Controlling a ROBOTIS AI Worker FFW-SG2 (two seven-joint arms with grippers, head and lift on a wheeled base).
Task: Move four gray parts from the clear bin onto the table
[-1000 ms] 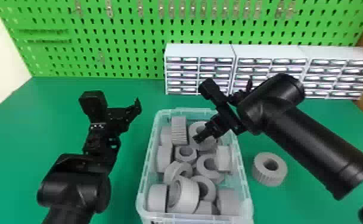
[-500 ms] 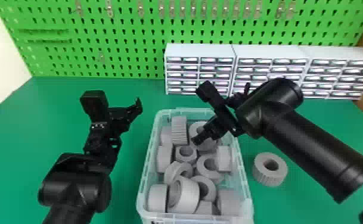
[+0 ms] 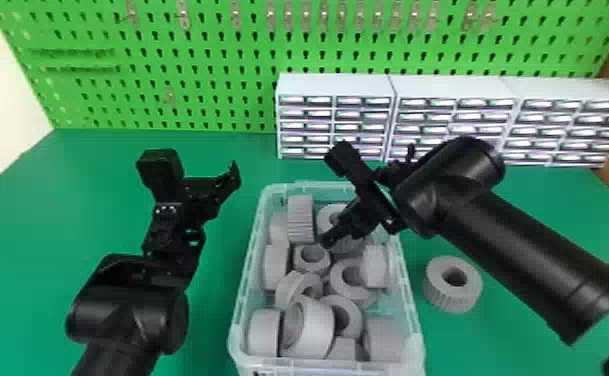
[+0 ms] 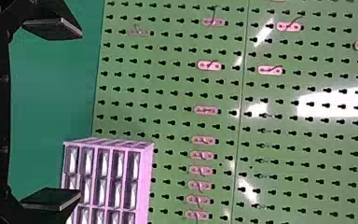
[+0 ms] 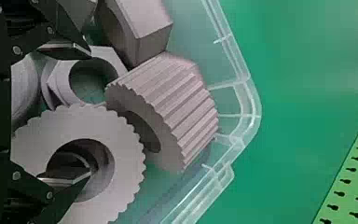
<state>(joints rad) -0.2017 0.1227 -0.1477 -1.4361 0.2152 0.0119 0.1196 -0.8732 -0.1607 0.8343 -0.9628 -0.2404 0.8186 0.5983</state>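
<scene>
**Right gripper spread over a ribbed ring in the bin**

The right gripper has its two flat black fingers apart, with nothing clamped between them. One fingertip lies over or within the hole of a thick gray ring with a ribbed rim; the other is near a gray hexagonal nut with a round hole. The next move is probably to close on the ring's wall. If the outer finger comes down on the nut instead of beside the ring, the grip could jam or take in both parts. A shallow bite on the ribs could let the ring tilt and slip out during the lift, and a low path could knock it against the bin wall.

Beside it, a second gray ribbed ring, on its side, might be dragged along. All these lie among other gray parts in the clear plastic bin. To the bin's right, one gray ribbed ring with its hole facing up rests on the green table, so three more seem due. The left gripper is off to the bin's left, above the table, fingers apart and empty.
</scene>
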